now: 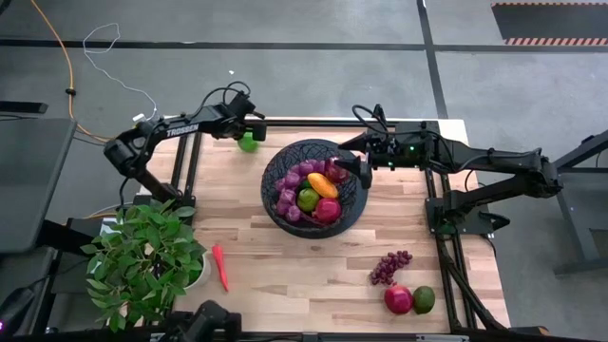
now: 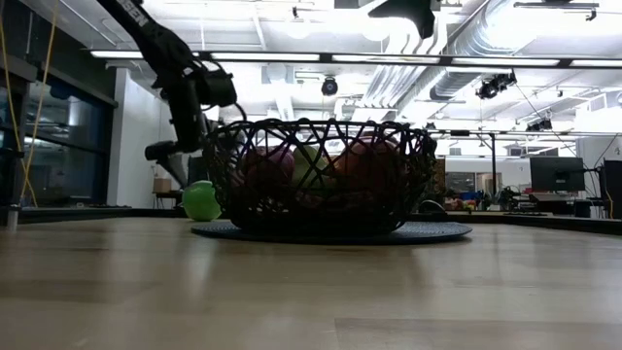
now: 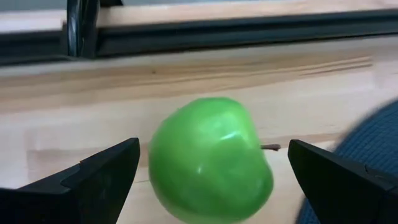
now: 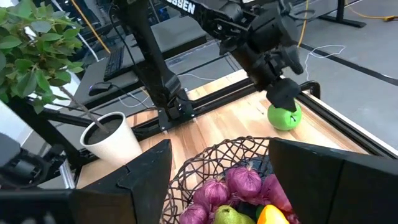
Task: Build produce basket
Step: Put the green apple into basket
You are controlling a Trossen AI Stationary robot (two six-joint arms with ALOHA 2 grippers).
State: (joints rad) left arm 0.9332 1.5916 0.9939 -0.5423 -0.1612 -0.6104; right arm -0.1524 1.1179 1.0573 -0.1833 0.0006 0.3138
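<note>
A green apple point(image 1: 248, 142) lies on the table by the far edge, just left of the black mesh basket point(image 1: 271, 180). My left gripper point(image 3: 213, 148) hangs over the apple, open, slanting down, with one finger on each side and clear of it. The basket holds purple onions, a yellow-orange mango point(image 1: 322, 183), a green fruit point(image 1: 308, 199) and a red fruit point(image 1: 328, 209). My right gripper point(image 1: 359, 169) stands open above the basket's right rim with nothing between its fingers.
A slim red-orange pepper point(image 1: 220, 267) lies near the front left. A grape bunch point(image 1: 390, 266), a red fruit point(image 1: 398, 299) and a green fruit point(image 1: 424, 299) lie at the front right. A leafy potted plant point(image 1: 142, 256) stands at the left edge. A dark rail point(image 3: 236, 37) runs behind the apple.
</note>
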